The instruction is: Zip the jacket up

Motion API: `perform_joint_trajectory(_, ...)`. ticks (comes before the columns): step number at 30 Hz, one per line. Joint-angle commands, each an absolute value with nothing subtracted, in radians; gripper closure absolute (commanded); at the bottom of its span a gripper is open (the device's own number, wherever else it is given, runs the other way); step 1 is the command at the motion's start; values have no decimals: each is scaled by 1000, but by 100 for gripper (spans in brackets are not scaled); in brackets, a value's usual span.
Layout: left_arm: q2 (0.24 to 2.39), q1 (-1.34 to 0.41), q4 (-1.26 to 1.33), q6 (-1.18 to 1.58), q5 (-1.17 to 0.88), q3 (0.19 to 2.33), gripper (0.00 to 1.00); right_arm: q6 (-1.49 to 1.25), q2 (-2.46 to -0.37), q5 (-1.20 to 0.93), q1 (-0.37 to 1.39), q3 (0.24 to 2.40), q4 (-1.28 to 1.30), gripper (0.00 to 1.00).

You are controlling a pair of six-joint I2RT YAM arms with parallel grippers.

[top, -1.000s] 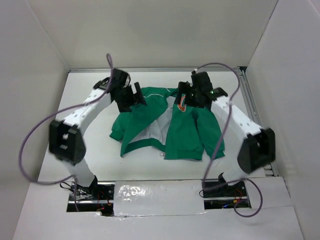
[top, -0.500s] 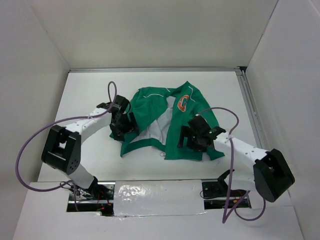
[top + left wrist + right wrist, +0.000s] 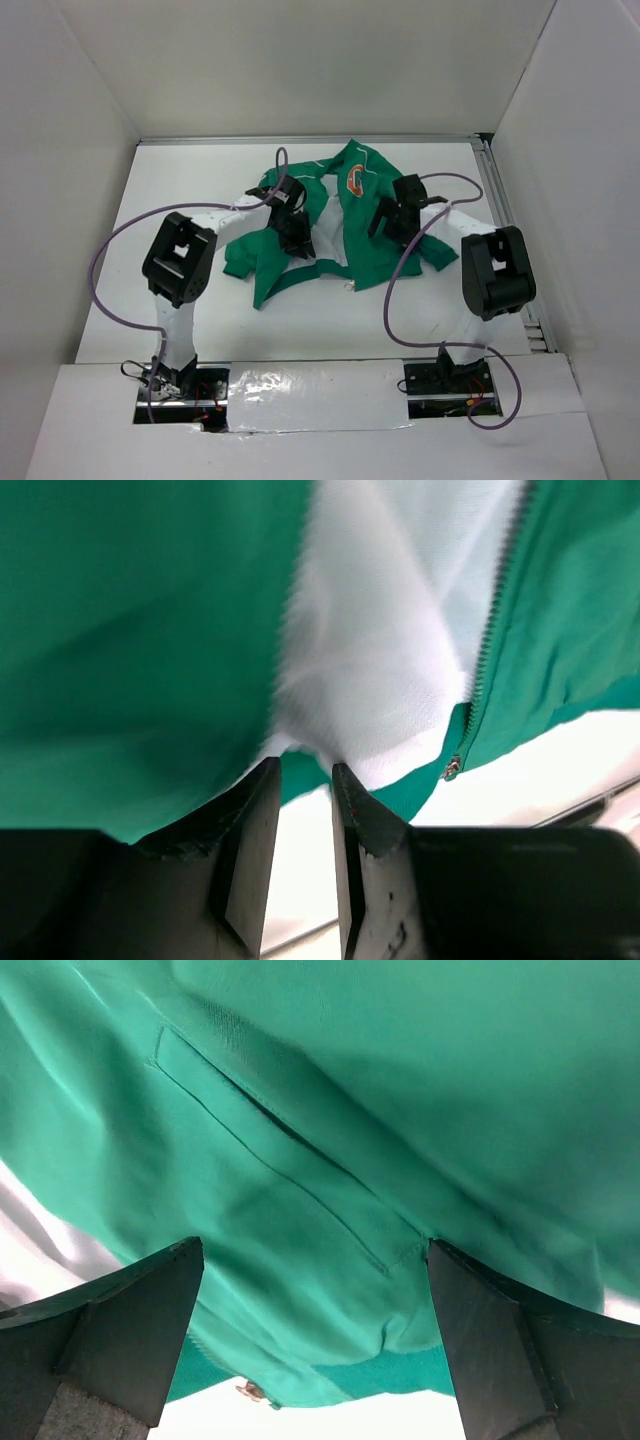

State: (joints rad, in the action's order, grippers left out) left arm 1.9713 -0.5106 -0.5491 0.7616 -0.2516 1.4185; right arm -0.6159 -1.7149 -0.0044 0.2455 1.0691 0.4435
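"Over on the left, how is the left tool (image 3: 295, 238) set?"

"Nearly pressed together, fingertips (image 3: 262, 785) over the jacket (image 3: 368, 250) at its white lining's lower edge, beside the zipper (image 3: 490, 650)."

"And the right tool (image 3: 393, 216)?"

"Spread wide over the green front near a pocket (image 3: 280, 1180), gripping nothing. The jacket lies crumpled and unzipped on the counter (image 3: 170, 190), between both."
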Motion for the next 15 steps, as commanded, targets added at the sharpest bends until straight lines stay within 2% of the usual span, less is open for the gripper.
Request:
perform_joint_trajectory(1,2014,-511,-551,721,-330,1511,60,-517,-1692,-22,232,1161,431,1)
perform_joint_trajectory(3,2005,-514,-558,703,-337,1532,58,-488,-1648,-9,253,1164,443,1)
perform_joint_trajectory(6,1907,-526,-546,693,-299,1482,44,-448,-1502,73,329,1112,459,0)
perform_joint_trajectory(7,1840,-528,-539,686,-298,1458,27,-434,-1473,93,353,1094,466,0)
perform_joint_trajectory(8,1804,-528,-531,681,-298,1409,1,-427,-1421,107,398,1045,469,0)
perform_joint_trajectory(15,1496,-529,-560,765,-244,1158,1,-446,-1338,97,511,861,503,0)
